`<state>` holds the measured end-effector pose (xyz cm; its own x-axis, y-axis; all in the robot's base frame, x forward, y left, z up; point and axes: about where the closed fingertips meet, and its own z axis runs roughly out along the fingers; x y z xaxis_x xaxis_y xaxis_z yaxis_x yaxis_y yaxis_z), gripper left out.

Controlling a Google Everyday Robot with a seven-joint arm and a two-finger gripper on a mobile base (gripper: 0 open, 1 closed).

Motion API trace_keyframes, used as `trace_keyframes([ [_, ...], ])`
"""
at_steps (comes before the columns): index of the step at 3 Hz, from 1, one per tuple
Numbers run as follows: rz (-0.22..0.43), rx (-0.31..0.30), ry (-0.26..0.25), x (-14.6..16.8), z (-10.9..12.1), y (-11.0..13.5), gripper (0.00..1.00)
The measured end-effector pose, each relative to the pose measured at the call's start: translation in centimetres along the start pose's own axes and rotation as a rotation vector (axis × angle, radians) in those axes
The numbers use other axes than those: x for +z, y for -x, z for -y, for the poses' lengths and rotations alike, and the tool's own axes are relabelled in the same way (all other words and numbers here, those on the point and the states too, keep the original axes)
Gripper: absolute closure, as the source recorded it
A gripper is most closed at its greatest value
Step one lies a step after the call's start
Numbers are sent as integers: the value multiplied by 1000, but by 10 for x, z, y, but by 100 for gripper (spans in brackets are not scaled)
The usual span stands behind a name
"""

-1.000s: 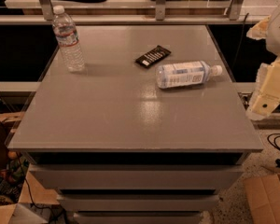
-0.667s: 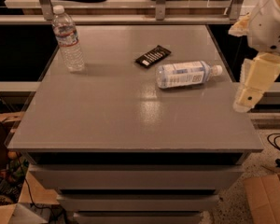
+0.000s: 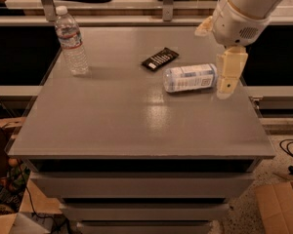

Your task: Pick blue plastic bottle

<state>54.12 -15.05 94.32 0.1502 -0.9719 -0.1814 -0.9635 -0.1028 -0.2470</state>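
Observation:
The blue plastic bottle (image 3: pixel 189 77) lies on its side at the right of the grey table (image 3: pixel 136 126); it is stout, with a wide pale blue-and-white label. Its cap end points right and is hidden behind my gripper (image 3: pixel 228 77). The gripper hangs from the white arm (image 3: pixel 241 13) that comes in from the top right, and it sits in front of the bottle's right end, above the table's right edge.
A slimmer ribbed clear water bottle (image 3: pixel 71 42) stands upright at the back left of the table. A flat dark packet (image 3: pixel 160 59) lies just behind the lying bottle. Cardboard boxes (image 3: pixel 281 206) sit on the floor at the right and left. A shelf runs behind the table.
The arm has moved left from off the table's right side, and the gripper now overlaps the lying bottle's cap end. The bottles and the packet have not moved.

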Motion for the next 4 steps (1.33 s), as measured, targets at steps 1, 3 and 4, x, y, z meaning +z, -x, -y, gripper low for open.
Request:
trace_keyframes([
  [1,-17,-115,46,31,22,3,0],
  [3,-90,-163,104,85,52,-13,0],
  [4,-126,-122,129,103,58,-20,18],
])
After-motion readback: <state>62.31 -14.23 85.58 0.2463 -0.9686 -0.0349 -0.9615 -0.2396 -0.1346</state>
